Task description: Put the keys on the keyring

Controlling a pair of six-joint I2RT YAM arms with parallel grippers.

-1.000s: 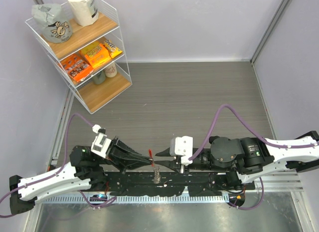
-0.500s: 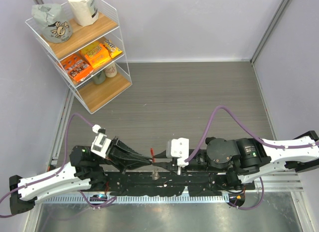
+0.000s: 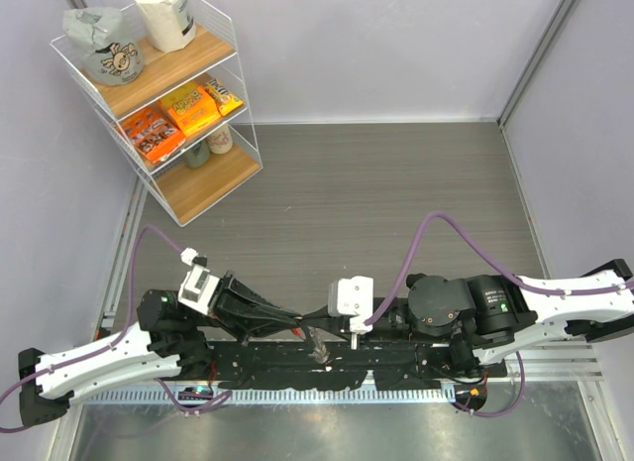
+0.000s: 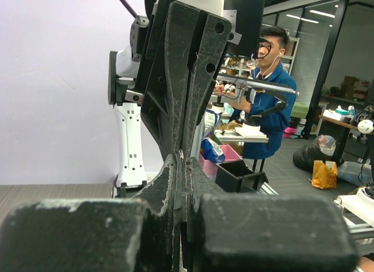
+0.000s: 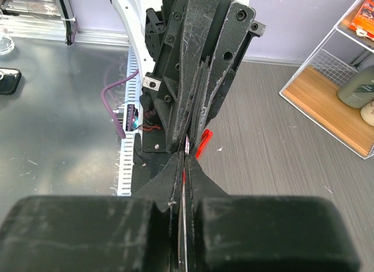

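The black two-finger left gripper (image 3: pixel 287 324) and black two-finger right gripper (image 3: pixel 319 326) are held shut, tips touching, arms outstretched.

The keyring (image 5: pixel 203 142) shows as a bright red arc sticking out beside the pinched-together tips of the left gripper (image 5: pixel 187 148). It is raised off the table at the near edge, about mid-width. Its silvery chain-like part (image 3: pixel 318 348) hangs below, slightly tilted. The keys are too small to make out.

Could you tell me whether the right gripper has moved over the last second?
Yes. Judged against the fixed black base rail in the top view, the right gripper has moved left, and its tips now meet those of the left gripper.
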